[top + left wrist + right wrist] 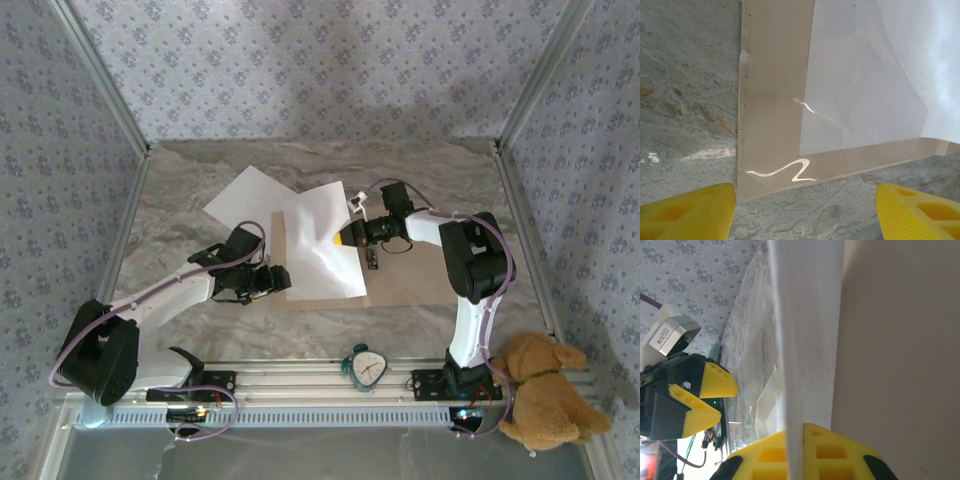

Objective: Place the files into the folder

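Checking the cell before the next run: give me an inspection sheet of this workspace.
Surface: marble table, no spills seen.
Job's things: folder lies open mid-table; top sheet rests over its left half; second sheet lies far-left, mostly off the folder.
Clutter: clock and plush dog at the near edge.
Grippers: left gripper open, above the folder's corner; right gripper shut on the top sheet's edge.
Cables: purple cables run along both arms, no snag seen.
Surroundings: patterned walls with metal frame posts.
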Tool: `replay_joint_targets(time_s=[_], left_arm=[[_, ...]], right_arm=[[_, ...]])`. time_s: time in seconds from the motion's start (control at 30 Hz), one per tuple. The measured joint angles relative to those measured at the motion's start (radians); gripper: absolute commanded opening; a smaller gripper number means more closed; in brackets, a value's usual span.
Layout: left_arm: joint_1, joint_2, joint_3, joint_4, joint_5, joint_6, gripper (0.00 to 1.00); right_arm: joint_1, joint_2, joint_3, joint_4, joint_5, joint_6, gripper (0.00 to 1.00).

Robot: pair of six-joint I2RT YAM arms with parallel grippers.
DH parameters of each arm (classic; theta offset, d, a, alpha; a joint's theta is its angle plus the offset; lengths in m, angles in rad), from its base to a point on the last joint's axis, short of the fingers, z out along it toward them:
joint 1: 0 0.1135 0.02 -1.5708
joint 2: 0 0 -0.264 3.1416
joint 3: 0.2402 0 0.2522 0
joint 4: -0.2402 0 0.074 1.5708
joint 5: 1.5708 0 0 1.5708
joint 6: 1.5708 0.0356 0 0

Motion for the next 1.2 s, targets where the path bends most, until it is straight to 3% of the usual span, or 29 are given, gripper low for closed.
replay_joint_targets(time_s=[0.73,0.97,1.2], left_arm=[[0.0,0.0,-0.009,0.0,0.0,0.0,0.75],[0.0,0.0,-0.015,0.0,0.0,0.0,0.75],[0.0,0.0,-0.016,0.0,0.0,0.0,0.75]], right_arm=[[0.028,0.024,-0.098,0.251,0.012,0.209,0.02],[0.036,0.026,-0.097,0.227,0.052,0.209,0.14],[0.05,0.026,-0.038,0.046,0.123,0.138,0.3]])
